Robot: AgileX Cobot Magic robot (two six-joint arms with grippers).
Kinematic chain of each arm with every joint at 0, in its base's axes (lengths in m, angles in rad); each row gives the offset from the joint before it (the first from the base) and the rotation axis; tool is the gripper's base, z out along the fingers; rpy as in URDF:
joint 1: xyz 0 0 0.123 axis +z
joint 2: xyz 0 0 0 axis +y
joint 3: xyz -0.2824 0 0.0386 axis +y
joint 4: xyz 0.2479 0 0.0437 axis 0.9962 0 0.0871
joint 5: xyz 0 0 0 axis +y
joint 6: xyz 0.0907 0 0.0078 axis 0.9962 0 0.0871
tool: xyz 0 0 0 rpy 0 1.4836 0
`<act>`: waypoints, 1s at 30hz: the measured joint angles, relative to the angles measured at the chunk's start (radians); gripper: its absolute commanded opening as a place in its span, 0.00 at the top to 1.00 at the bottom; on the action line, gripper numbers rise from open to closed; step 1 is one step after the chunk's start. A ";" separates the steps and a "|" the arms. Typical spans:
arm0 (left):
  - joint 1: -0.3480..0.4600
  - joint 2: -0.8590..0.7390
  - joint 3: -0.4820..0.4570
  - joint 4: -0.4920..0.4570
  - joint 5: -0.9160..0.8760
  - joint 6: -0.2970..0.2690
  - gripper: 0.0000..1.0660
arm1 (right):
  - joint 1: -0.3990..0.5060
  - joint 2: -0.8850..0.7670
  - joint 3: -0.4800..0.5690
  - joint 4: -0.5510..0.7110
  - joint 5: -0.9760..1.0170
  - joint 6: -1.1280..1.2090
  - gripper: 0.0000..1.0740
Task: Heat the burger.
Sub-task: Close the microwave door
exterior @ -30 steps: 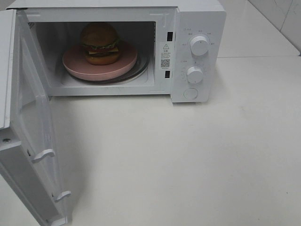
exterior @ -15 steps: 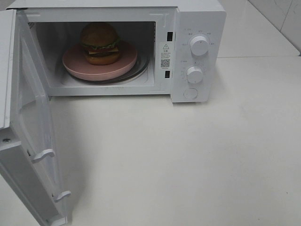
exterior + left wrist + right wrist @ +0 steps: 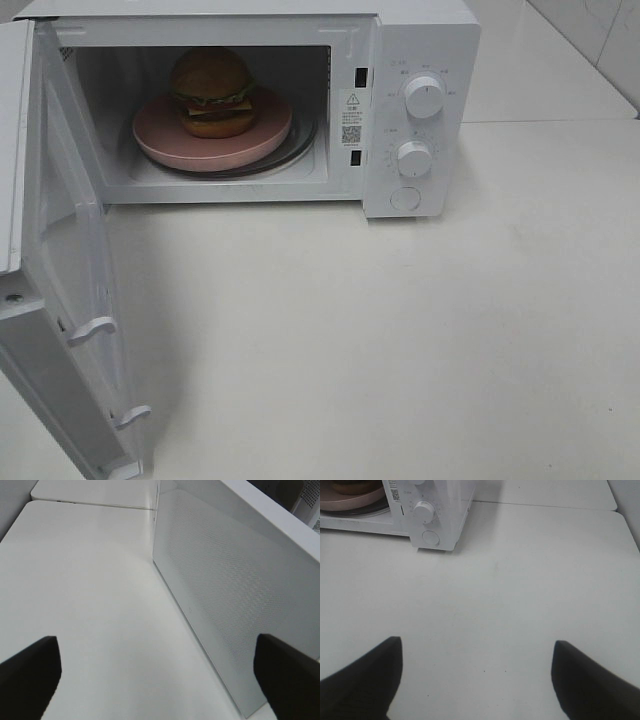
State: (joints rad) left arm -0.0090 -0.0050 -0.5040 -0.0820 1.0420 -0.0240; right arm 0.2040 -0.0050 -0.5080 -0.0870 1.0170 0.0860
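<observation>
Over the table (image 3: 520, 580), right gripper (image 3: 476, 680) and left gripper (image 3: 157, 680) hang spread wide, holding nothing, the left one beside the swung-out door (image 3: 225, 605), with the burger (image 3: 211, 92) sitting on a plate (image 3: 160, 135) inside the microwave (image 3: 420, 40).

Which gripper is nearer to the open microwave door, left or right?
Left. The left gripper is just beside the door, whose outer face fills much of its view. The right gripper is over the table, in front of the control panel, far from the door.

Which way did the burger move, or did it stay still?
No. The burger sits just as before on the pink plate, same gap from the microwave's upper knob.
</observation>
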 measured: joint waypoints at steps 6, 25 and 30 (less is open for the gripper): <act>0.000 0.000 0.000 0.000 0.000 0.000 0.06 | 0.000 0.000 0.000 0.000 0.000 0.000 0.29; 0.000 0.004 -0.029 -0.001 -0.017 -0.017 0.09 | 0.000 0.000 0.000 0.000 0.000 0.000 0.29; 0.000 0.045 -0.041 -0.001 -0.079 -0.019 0.18 | 0.000 0.000 0.000 0.000 0.000 0.000 0.29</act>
State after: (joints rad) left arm -0.0090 0.0400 -0.5450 -0.0830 0.9630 -0.0430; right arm 0.2040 -0.0050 -0.5080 -0.0870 1.0170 0.0860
